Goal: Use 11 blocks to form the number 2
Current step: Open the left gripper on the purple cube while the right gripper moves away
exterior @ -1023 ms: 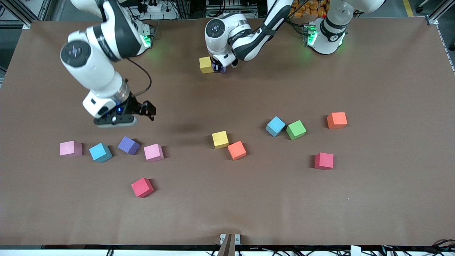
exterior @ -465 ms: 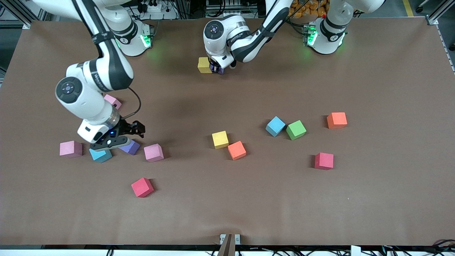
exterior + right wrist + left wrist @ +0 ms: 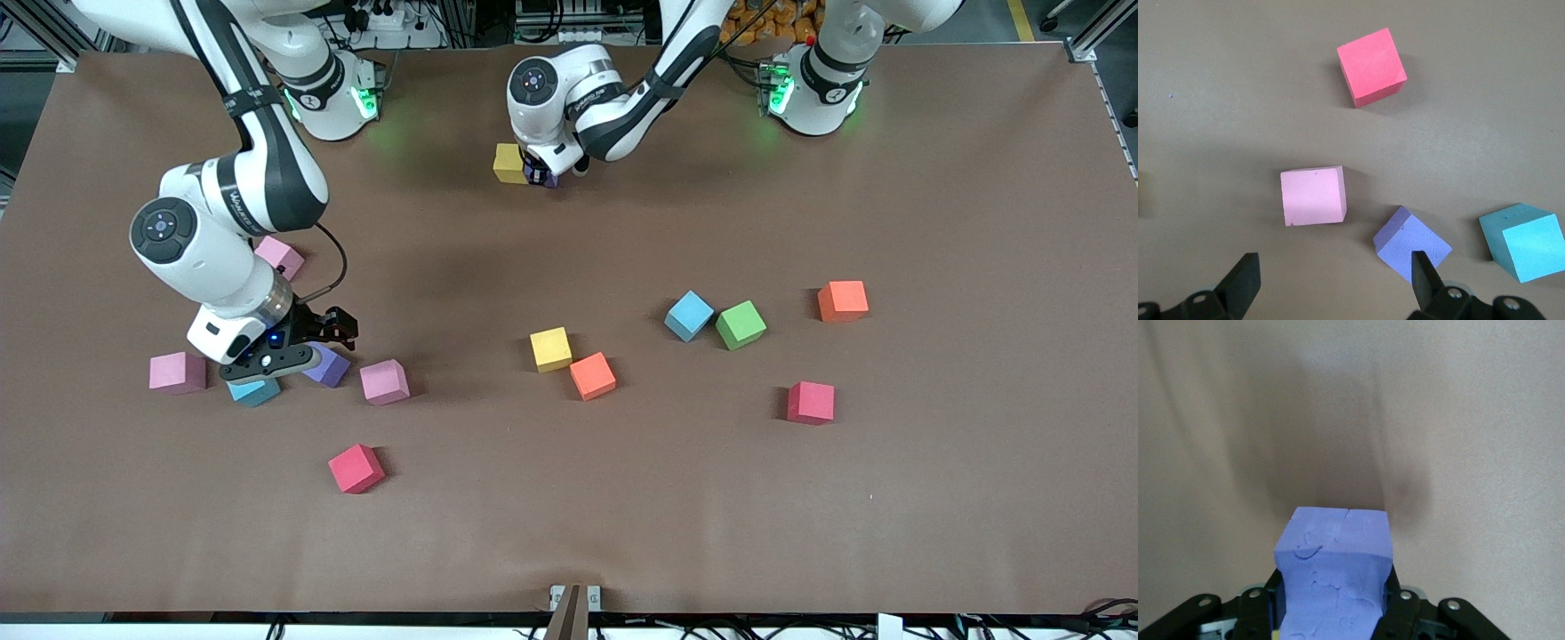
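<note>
Blocks sit low on the table, and the purple block [image 3: 1411,243] lies at five o'clock from the wide-open right gripper [image 3: 284,351], while the left gripper [image 3: 540,171] squeezes another purple block [image 3: 1335,577] by the yellow block [image 3: 508,164].

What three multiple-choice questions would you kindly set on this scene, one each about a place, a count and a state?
1. Where is the green block?
A. Beside the light blue block
B. Stacked on a yellow block
C. Held by the right arm

2. How many orange blocks lie on the table?
A. Two
B. Four
C. None

3. How do the jaws of the left gripper stand?
A. Wide open over bare table
B. Shut on a purple block
C. Shut on a red block

Answers:
1 A: the front view shows the two side by side.
2 A: only two orange cubes show.
3 B: the left wrist view shows the purple cube between the jaws.
</note>
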Controlling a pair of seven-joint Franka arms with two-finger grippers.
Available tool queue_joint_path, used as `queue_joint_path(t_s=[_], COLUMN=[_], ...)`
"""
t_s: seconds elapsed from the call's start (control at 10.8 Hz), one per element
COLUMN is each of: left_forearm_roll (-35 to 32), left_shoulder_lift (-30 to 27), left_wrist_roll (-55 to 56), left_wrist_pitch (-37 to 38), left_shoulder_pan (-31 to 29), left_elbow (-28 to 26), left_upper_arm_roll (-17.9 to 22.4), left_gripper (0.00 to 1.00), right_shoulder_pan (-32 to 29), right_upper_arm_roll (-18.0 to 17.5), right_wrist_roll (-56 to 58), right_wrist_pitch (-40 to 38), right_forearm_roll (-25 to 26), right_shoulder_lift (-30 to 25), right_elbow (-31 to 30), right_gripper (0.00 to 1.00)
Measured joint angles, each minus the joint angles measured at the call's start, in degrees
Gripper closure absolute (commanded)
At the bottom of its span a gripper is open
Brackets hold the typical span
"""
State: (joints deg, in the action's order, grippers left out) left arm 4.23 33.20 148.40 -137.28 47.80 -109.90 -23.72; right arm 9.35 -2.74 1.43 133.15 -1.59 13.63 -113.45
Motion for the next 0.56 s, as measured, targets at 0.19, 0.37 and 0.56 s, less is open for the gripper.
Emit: queue_joint_path(t_s=[0.19, 0.37, 0.56], left_forearm_roll=[0.00, 0.00, 0.00], left_shoulder_lift=[0.09, 0.08, 0.06], left_wrist_roll=[-0.13, -0.17, -0.26], left_wrist_pitch=[0.00, 0.03, 0.48], left_shoulder_pan=[0.12, 0.18, 0.19], left_elbow=[0.06, 0.30, 0.42], left_upper_arm_roll=[-0.02, -0.05, -0.11], left_gripper=[0.00, 0.00, 0.00], right_shoulder_pan=[0.00, 0.00, 0.00], right_upper_arm_roll=[-0.07, -0.23, -0.27], right_wrist_roll=[0.03, 0.03, 0.05], right_wrist_pitch=[0.00, 0.00, 0.00], right_forearm_roll=[0.00, 0.00, 0.00], right_shoulder_lift=[0.14, 0.29, 0.34], right_elbow=[0.14, 0.40, 0.42], right_gripper=[0.00, 0.00, 0.00])
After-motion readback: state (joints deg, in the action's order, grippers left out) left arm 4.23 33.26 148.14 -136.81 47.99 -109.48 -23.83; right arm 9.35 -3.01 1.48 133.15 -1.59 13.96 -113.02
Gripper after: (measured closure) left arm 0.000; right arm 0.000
